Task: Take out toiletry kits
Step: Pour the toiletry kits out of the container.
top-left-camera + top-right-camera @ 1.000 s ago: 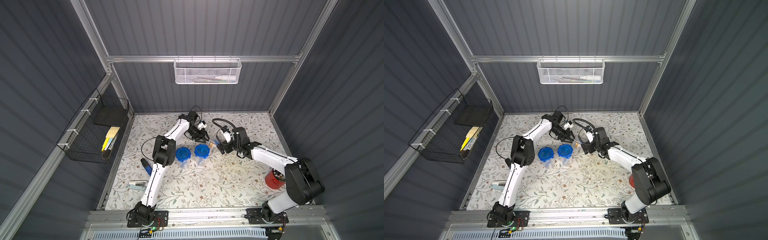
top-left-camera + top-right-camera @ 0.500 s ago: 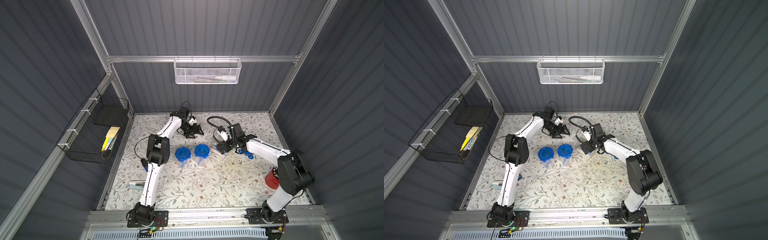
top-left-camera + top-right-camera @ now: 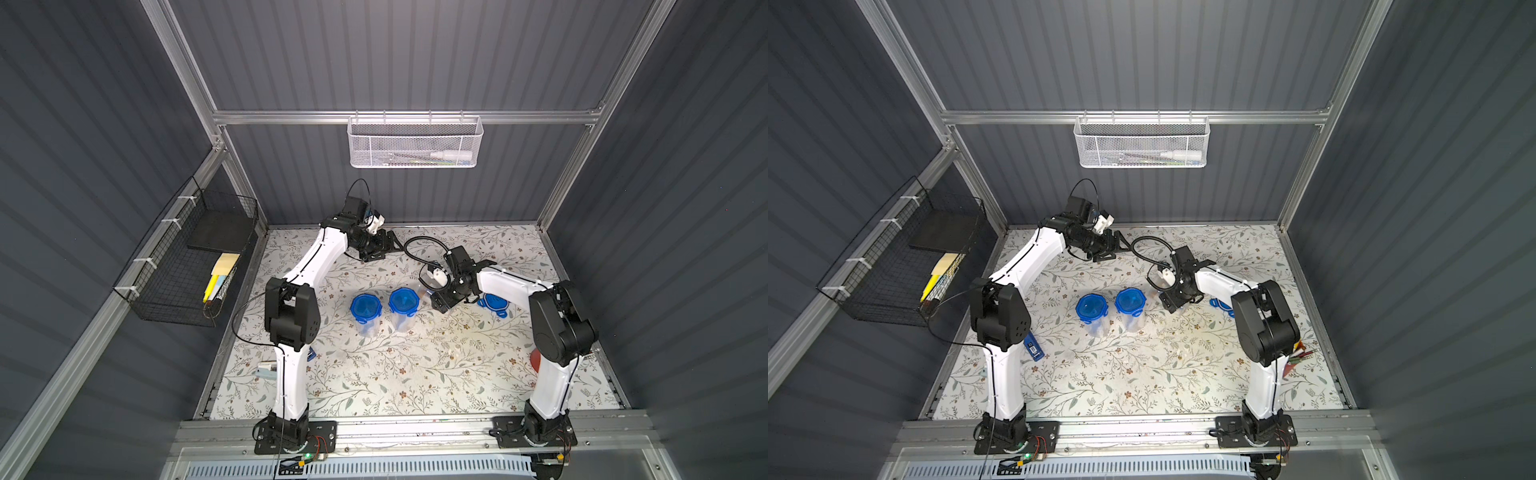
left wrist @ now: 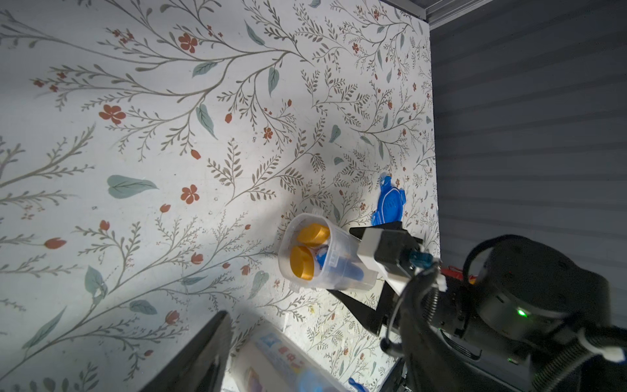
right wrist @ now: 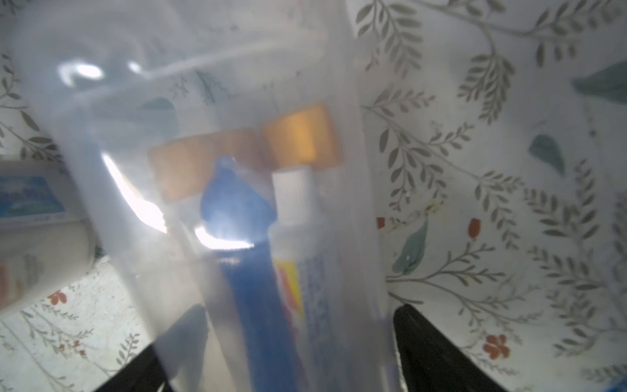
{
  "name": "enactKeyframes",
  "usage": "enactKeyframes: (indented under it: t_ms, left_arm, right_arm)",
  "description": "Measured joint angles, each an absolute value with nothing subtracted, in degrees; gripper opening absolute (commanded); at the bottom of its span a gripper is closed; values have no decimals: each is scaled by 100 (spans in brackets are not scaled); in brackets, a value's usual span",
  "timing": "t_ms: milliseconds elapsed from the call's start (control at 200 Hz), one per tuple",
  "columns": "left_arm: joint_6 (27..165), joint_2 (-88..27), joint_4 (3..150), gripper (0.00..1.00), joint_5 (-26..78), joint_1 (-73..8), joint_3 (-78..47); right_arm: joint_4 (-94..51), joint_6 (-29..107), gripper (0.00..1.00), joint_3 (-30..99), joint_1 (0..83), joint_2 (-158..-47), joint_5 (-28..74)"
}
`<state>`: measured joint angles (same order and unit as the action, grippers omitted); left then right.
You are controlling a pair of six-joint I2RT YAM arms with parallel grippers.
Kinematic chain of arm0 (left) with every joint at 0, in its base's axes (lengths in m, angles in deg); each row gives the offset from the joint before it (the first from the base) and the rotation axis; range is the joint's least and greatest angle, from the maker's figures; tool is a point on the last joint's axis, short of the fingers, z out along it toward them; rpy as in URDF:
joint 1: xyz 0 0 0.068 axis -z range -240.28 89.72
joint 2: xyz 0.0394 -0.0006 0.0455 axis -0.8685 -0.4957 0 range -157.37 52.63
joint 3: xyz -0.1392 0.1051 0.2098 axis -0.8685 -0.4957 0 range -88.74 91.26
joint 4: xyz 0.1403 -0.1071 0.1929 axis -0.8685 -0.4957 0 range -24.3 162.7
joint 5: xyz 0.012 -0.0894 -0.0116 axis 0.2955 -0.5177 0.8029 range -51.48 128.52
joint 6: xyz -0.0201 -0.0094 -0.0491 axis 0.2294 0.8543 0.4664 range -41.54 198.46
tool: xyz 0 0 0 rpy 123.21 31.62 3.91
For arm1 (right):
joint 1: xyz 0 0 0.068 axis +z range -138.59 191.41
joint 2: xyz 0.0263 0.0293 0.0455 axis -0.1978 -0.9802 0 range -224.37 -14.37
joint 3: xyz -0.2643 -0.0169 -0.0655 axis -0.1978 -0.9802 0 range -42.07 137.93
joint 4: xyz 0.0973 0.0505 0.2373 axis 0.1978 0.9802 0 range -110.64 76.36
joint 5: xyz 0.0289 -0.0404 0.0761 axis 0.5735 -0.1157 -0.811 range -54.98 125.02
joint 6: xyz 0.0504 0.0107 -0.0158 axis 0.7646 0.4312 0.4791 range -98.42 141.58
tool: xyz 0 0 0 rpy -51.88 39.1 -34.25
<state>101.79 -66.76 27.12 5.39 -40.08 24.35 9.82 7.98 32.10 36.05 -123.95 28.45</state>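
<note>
Here, the right gripper (image 3: pixel 438 300) has its jaws closed against opposite sides of an open jar (image 4: pixel 336 284), which is tipped on its side with the mouth turned toward the left arm. The kit lies inside this jar: two bottles (image 4: pixel 301 263) with tan caps at the mouth, and a blue toothbrush (image 5: pixel 252 292) and a white toothpaste tube (image 5: pixel 315 288) lying side by side along the wall. The left gripper (image 3: pixel 384 247) hangs near the back of the table (image 3: pixel 415 374), well apart from the open jar, with its jaws spread wide and holding nothing. Two closed jars (image 3: pixel 365 309) with blue lids stand upright side by side at mid-table. The open jar is just beside the one nearer the right arm. A loose lid (image 4: pixel 390 203), also blue, lies flat on the table beyond the right gripper.
</note>
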Motion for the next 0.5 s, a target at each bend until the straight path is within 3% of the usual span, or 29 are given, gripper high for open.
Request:
enactKeyframes:
  t_ms: [430,500]
  left_arm:
    - [10345,-5911,3138,80,598,-4008,1345]
    - [10380,-5752,3228,71,688,-4008,1093]
  right_arm:
    - [1388,1034,67,3295,3706,-12450,3114]
    - [1594,1117,63,3339,3708,-12439,3097]
